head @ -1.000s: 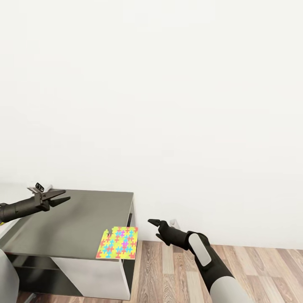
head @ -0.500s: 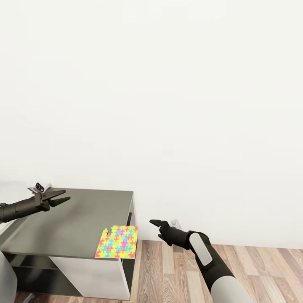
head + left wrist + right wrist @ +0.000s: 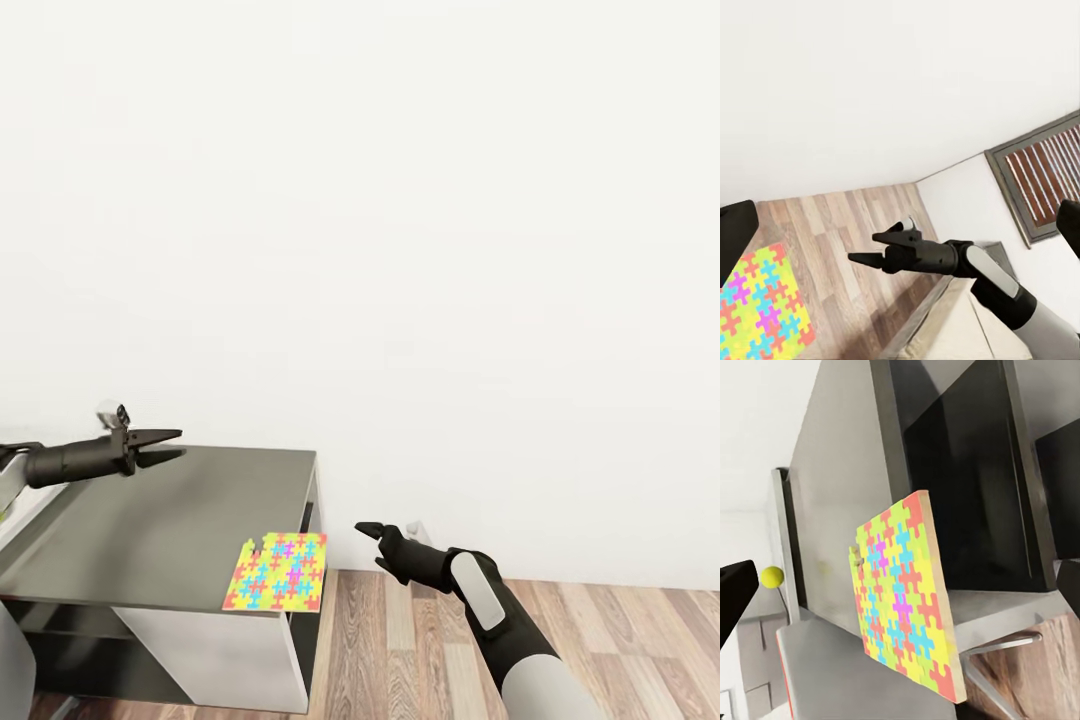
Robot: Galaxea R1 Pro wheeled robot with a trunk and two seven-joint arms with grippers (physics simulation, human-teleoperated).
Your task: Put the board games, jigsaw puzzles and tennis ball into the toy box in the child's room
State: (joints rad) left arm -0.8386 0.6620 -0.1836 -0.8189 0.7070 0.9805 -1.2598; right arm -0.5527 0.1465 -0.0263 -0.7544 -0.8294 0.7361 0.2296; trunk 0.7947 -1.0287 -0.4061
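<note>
While jigsaw puzzle (image 3: 276, 573) overhangs table (image 3: 150, 530) corner, right pincer (image 3: 374, 537) gapes.

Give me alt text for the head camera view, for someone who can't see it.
A multicoloured jigsaw puzzle lies at the front right corner of a dark grey side unit, slightly overhanging its edge, against a plain white wall. The left end effector hovers open above the unit's back left; the right end effector hangs open over the wooden floor, right of the unit.
</note>
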